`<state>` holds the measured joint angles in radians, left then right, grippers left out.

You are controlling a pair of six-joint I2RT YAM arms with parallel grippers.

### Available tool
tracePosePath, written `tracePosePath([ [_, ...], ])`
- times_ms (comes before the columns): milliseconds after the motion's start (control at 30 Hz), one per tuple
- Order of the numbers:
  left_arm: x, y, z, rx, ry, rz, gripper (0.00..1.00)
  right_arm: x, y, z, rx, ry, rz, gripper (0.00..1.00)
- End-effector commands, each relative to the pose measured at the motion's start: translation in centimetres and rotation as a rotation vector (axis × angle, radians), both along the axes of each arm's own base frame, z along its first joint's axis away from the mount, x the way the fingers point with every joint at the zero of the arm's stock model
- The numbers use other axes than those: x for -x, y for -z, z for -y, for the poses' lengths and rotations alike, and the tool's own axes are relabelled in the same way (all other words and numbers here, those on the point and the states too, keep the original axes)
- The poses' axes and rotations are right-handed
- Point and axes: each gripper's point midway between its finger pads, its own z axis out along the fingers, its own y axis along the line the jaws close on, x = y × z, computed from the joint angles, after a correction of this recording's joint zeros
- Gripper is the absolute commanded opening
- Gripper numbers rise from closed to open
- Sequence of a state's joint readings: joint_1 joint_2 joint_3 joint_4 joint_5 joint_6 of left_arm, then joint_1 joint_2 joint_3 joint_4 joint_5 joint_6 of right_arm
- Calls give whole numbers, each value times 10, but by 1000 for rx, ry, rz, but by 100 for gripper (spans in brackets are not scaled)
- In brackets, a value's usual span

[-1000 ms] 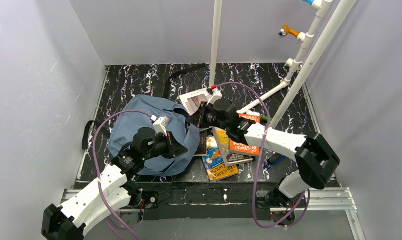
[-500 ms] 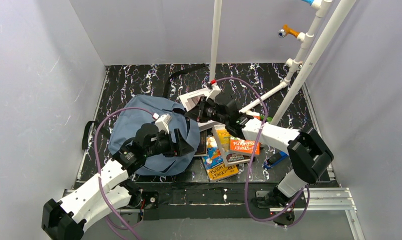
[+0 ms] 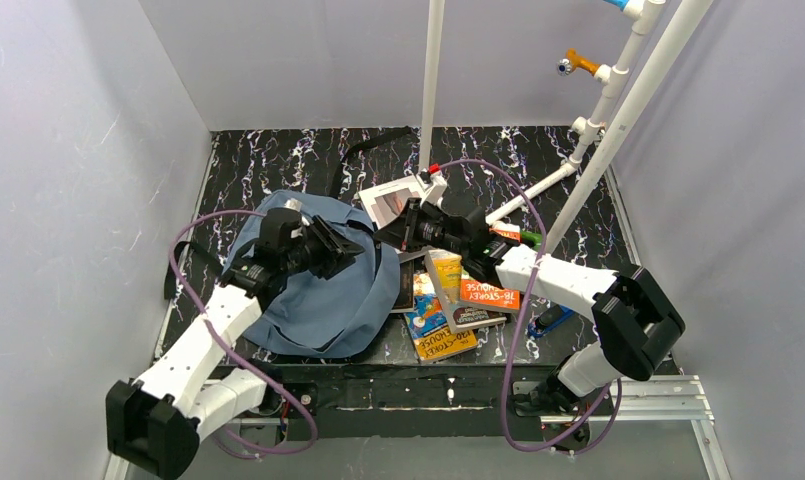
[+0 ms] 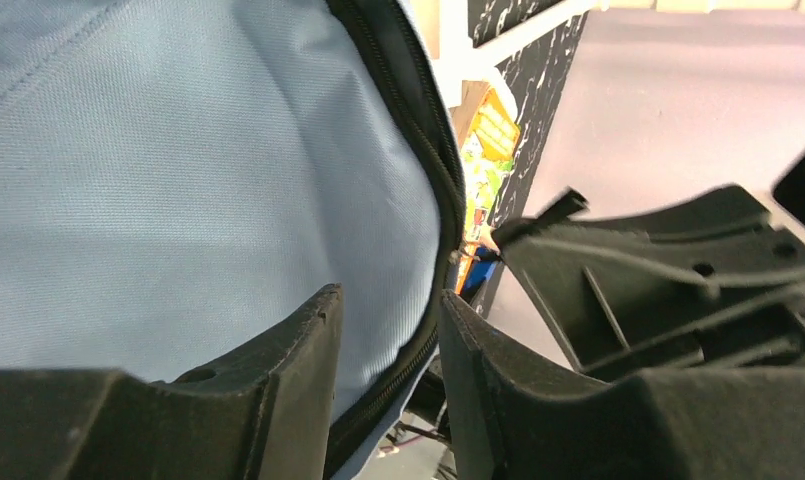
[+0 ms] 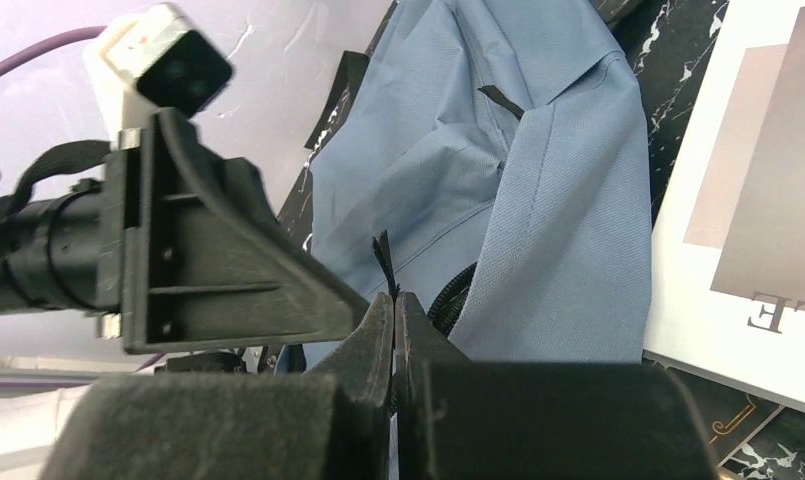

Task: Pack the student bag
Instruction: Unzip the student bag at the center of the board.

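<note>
Fingers (image 5: 376,335) of the right gripper (image 5: 394,303) pinch the zipper pull (image 5: 382,262) tight. At their 8 o'clock, the left gripper (image 4: 388,305) is part open and empty above the student bag (image 3: 318,300).

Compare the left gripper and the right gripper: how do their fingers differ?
The left gripper holds its fingers a little apart, with nothing between them and the slate-blue fabric backpack beyond; the right gripper presses its fingers together on a thin black tab. In the top view the left gripper is above the backpack's fabric; the right gripper is at its right-hand edge. Both are black.
</note>
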<state>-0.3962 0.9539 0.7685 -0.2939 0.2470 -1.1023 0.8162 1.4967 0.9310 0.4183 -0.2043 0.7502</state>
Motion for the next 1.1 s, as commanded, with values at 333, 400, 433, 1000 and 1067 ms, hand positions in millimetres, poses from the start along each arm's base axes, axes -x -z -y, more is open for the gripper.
tracePosePath([
  [333, -37, 4, 28, 118, -34, -135, 39, 1, -56, -3, -107, -33, 141, 1],
  [400, -36, 11, 27, 109, -50, -167, 43, 3, -58, -5, -114, -46, 136, 1],
  [433, -36, 13, 25, 101, -60, -171, 45, 5, -58, -5, -114, -54, 136, 1],
  [1000, -40, 37, 30, 155, -102, -245, 28, 6, -65, -3, -123, -53, 148, 1],
  [1067, -41, 42, 28, 147, -106, -238, 30, 6, -66, -2, -131, -49, 152, 1],
])
